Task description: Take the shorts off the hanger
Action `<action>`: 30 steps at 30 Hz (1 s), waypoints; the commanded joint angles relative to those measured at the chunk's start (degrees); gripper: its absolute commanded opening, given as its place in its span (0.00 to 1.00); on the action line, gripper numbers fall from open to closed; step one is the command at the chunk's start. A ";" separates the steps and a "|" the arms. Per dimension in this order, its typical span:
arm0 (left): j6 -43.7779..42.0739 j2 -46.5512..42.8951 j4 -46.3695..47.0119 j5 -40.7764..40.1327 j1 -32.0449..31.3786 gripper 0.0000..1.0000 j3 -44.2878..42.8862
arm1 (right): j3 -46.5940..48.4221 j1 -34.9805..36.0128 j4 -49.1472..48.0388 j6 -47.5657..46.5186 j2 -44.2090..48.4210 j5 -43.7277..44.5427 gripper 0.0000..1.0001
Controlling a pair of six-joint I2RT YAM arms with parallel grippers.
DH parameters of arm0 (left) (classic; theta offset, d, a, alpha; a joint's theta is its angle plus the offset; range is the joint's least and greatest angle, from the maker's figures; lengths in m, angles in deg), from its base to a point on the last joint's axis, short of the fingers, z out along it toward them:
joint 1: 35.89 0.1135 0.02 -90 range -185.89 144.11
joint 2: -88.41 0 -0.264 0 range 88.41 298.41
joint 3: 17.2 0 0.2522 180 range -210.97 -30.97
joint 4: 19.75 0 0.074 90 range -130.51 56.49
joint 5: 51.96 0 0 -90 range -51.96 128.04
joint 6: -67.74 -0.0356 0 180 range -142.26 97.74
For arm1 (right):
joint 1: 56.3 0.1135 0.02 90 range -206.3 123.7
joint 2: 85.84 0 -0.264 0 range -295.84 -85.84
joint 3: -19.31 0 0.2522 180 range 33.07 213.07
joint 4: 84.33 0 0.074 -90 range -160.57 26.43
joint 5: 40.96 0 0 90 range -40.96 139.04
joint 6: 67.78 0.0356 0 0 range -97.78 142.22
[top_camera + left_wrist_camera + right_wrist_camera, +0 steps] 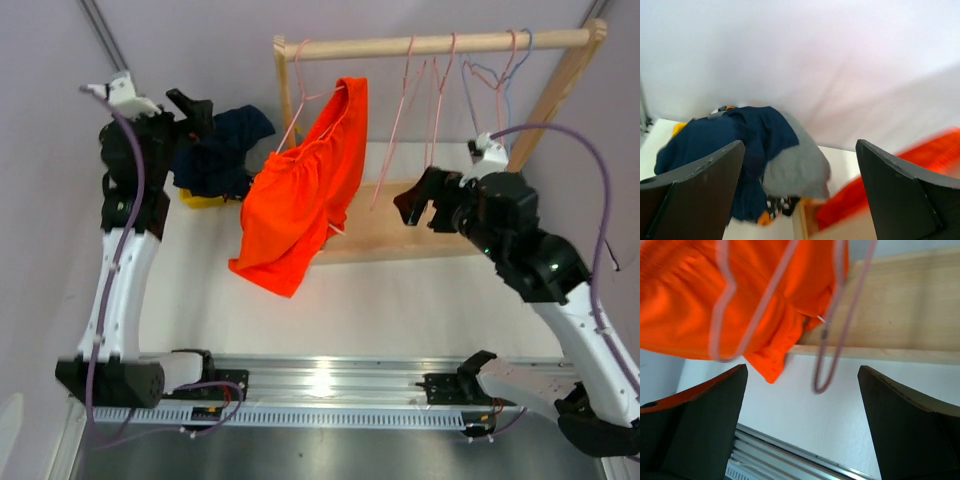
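Note:
The bright orange shorts [300,200] hang from a pink hanger [297,105] at the left end of the wooden rail [430,45]. They also show in the right wrist view [690,300]. Navy shorts [225,150] lie in a pile at the back left. The left wrist view shows the navy [715,145], grey [800,170] and patterned shorts [777,205] in that pile. I cannot make out black shorts. My left gripper [190,105] is open and empty above the pile. My right gripper [420,205] is open and empty, right of the orange shorts, below empty hangers.
Empty pink hangers [405,110] and a blue one [500,75] hang on the rail. One pink hanger loop [830,340] dangles before my right fingers. The rack's wooden base [400,235] and slanted right post [560,90] stand behind. A yellow item [200,200] lies under the pile.

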 commanded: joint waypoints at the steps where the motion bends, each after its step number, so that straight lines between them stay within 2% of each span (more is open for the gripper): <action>1: -1.90 -12.65 1.47 2.57 -0.91 0.99 11.16 | 12.72 3.89 1.43 -0.81 -2.04 4.36 0.99; 2: -1.81 -17.64 0.08 2.57 -1.18 0.99 15.09 | 15.21 5.73 0.99 -1.16 -3.36 4.54 0.99; 9: -3.82 -32.08 -4.86 5.12 -3.90 0.99 26.72 | 36.65 13.73 -2.34 -6.70 -20.31 4.37 1.00; 14: -5.59 -37.28 -10.37 4.07 -3.91 0.99 32.27 | 54.64 15.15 -2.09 -7.85 -37.36 1.38 0.99; 17: -5.41 -40.79 -11.71 5.64 -3.91 0.99 35.61 | 61.09 15.24 -1.99 -7.85 -45.28 0.76 0.99; 23: -4.71 -49.14 -12.06 6.09 -3.99 0.99 43.85 | 60.41 15.06 -5.95 -6.27 -51.78 0.94 0.99; 27: -4.97 -50.47 -12.23 6.17 -3.91 0.99 44.93 | 60.32 15.06 -6.74 -4.77 -53.99 0.76 0.99; 30: -4.71 -50.30 -11.54 6.96 -3.99 0.99 45.19 | 60.06 15.24 -7.18 -4.24 -54.96 0.76 0.91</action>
